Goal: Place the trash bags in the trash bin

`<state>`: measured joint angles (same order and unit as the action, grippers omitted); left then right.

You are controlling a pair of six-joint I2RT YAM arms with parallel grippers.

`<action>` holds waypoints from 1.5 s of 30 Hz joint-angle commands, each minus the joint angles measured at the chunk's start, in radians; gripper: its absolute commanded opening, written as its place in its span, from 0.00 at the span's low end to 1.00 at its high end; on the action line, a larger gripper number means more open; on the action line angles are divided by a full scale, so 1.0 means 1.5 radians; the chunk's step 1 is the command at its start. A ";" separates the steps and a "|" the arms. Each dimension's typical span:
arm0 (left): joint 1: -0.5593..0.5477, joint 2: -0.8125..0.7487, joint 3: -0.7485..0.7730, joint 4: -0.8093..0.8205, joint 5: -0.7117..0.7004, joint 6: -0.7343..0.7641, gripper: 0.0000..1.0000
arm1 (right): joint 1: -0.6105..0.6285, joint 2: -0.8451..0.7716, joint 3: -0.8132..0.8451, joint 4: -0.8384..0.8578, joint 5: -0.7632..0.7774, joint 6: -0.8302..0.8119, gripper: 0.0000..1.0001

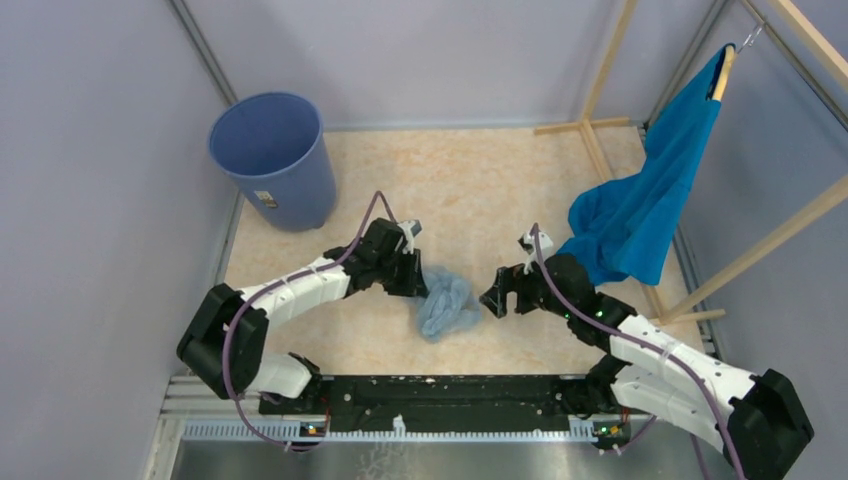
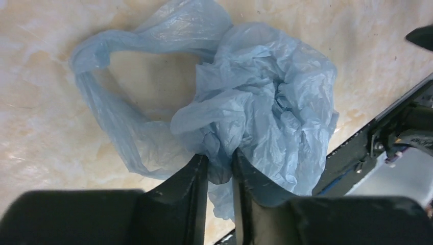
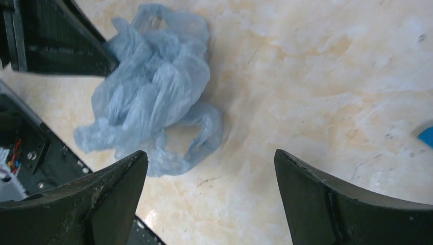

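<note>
A crumpled pale-blue trash bag (image 1: 446,304) lies on the beige table between the two arms. It fills the left wrist view (image 2: 255,107) and shows in the right wrist view (image 3: 153,87). My left gripper (image 1: 418,285) is shut on a fold of the bag at its left edge; in the left wrist view (image 2: 220,162) the film is pinched between the jaws. My right gripper (image 1: 494,300) is open and empty just right of the bag; in the right wrist view (image 3: 210,155) its jaws stand wide apart over bare table. The round blue trash bin (image 1: 274,158) stands upright at the far left.
A teal cloth (image 1: 645,205) on a wooden hanger hangs from a wooden frame (image 1: 600,120) at the far right. Grey walls close in the table. A black base rail (image 1: 450,395) runs along the near edge.
</note>
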<state>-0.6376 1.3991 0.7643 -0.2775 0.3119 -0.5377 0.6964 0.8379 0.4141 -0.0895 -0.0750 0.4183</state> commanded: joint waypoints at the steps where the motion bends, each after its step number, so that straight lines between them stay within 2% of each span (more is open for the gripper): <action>1: 0.001 -0.054 0.013 0.018 -0.034 -0.013 0.20 | -0.005 -0.015 -0.015 0.055 -0.080 0.042 0.93; 3: 0.006 -0.100 0.021 0.010 -0.032 -0.012 0.05 | -0.006 -0.016 -0.013 0.056 -0.091 0.045 0.93; 5: 0.013 -0.147 0.026 0.009 -0.021 -0.014 0.00 | -0.012 -0.014 -0.008 0.080 -0.112 0.047 0.93; 11: 0.029 -0.308 -0.002 0.077 0.004 -0.045 0.00 | -0.020 -0.005 -0.003 0.169 -0.218 0.072 0.92; 16: 0.032 -0.384 -0.033 0.144 0.047 -0.068 0.00 | -0.033 -0.019 -0.010 0.237 -0.229 0.154 0.89; 18: 0.032 -0.402 -0.036 0.150 0.055 -0.068 0.00 | -0.049 -0.061 -0.033 0.303 -0.223 0.225 0.90; 20: 0.032 -0.421 -0.042 0.163 0.064 -0.064 0.00 | -0.059 -0.096 -0.078 0.401 -0.223 0.286 0.98; 22: 0.032 -0.444 -0.054 0.179 0.068 -0.062 0.00 | -0.066 -0.105 -0.089 0.472 -0.233 0.314 0.99; 30: 0.032 -0.513 -0.101 0.231 0.063 -0.068 0.00 | -0.065 -0.019 -0.028 0.558 -0.308 0.350 0.99; 35: 0.032 -0.522 -0.105 0.224 0.056 -0.065 0.00 | -0.066 0.036 -0.021 0.663 -0.344 0.392 0.99; 39: 0.033 -0.538 -0.093 0.194 0.014 -0.061 0.00 | -0.065 0.057 -0.033 0.743 -0.379 0.412 0.99; 42: 0.032 -0.548 -0.079 0.151 -0.036 -0.052 0.00 | -0.065 0.047 -0.045 0.755 -0.383 0.409 0.99; 45: 0.032 -0.547 -0.071 0.140 -0.052 -0.045 0.00 | -0.066 0.034 -0.029 0.713 -0.380 0.387 0.99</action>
<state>-0.5922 0.5907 0.6193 -0.0479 0.3035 -0.6281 0.6052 0.9184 0.3355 0.9253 -0.6201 1.0225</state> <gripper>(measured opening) 0.008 0.985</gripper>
